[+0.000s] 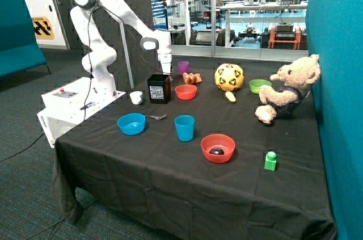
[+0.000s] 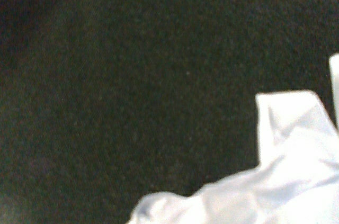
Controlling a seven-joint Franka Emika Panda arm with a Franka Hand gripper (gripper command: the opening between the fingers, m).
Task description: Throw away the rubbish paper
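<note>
One rubbish paper [image 2: 275, 181], close under end effector [image 1: 165, 70]

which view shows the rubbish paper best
The wrist view: the rubbish paper shows as crumpled white folds against the black cloth. In the outside view, I can't make it out; the gripper is low behind the black box.

You'll find the bin [image 1: 159, 88] standing on the table [image 1: 170, 183], with the gripper [image 1: 165, 70] low just behind it. A cup [image 1: 136, 97] sits just left of the bin, a bowl [image 1: 185, 92] just right. Well right of the bin lie the ball [image 1: 229, 76] and bear [image 1: 288, 89]. In the wrist view, paper [image 2: 265, 181] lies on the cloth.
</note>
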